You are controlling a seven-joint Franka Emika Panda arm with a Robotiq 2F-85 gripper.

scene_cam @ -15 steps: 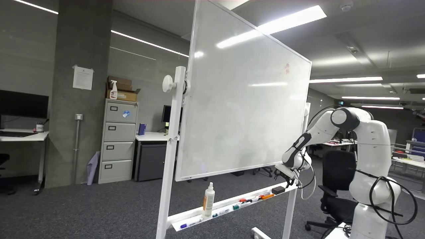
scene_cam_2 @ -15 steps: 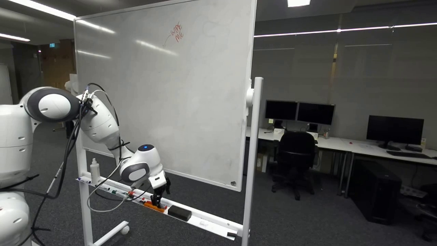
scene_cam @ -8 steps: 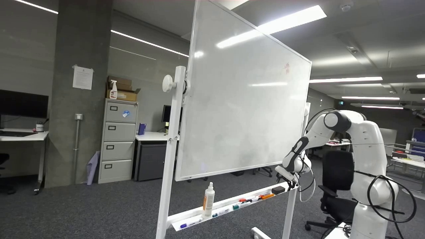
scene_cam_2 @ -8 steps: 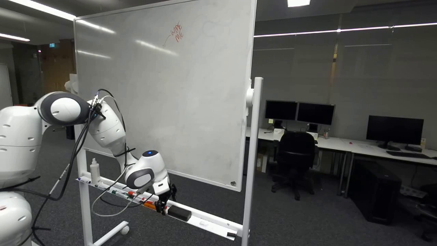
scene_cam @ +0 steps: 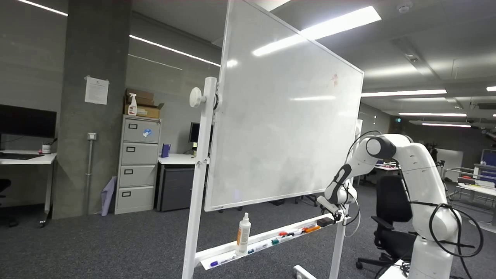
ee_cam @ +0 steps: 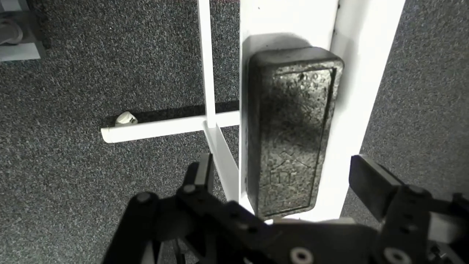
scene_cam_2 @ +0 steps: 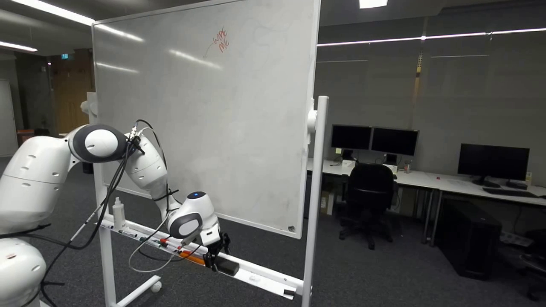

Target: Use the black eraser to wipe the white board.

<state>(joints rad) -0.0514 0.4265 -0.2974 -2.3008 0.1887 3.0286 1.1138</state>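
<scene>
Two red words, WIPE ME, can be read high on the white board in an exterior view; where the board slants away from me, again in an exterior view, they are just a reddish smudge. A grey filing cabinet, with a spray bottle and cardboard boxes on top, also shows in an exterior view. Only the wrist view gives me the grooved top of the black eraser and the faint mark in it, which I can't quite read.

Below the board, the long white tray bears most of the small stuff: a white bottle standing upright, several markers lying along it, an orange one near the eraser, and a small black piece close to a white post. On a desk, a white cup holds some dark sticks.

The eraser itself lies lengthwise in the tray. At its end, the claw is spread wide, with a jaw to either side in the wrist view and a gap showing between each and the eraser. It's holding nothing; whether its tips are down level with the eraser, I can't tell.
</scene>
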